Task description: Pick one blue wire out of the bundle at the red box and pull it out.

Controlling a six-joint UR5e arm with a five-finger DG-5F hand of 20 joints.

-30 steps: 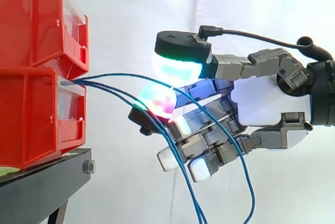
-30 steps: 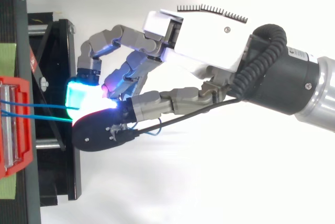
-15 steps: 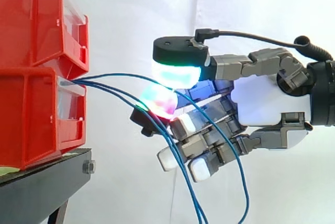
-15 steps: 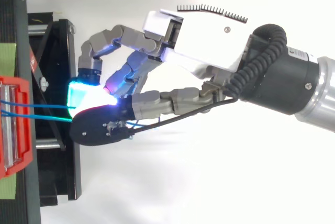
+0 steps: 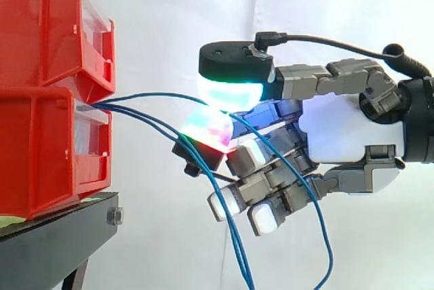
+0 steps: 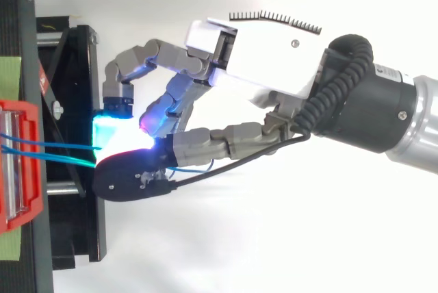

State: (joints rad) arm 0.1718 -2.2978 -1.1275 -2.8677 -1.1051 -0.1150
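Pinching one blue wire (image 5: 156,95) btwn curled pads (image 5: 230,90) of hand (image 5: 339,134); grasp prob. set, next: pulling back from red box (image 5: 41,148) ahead.

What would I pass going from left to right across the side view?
red bins → blue wires → glowing fingertips pinching one wire → the hand with its white palm → black arm
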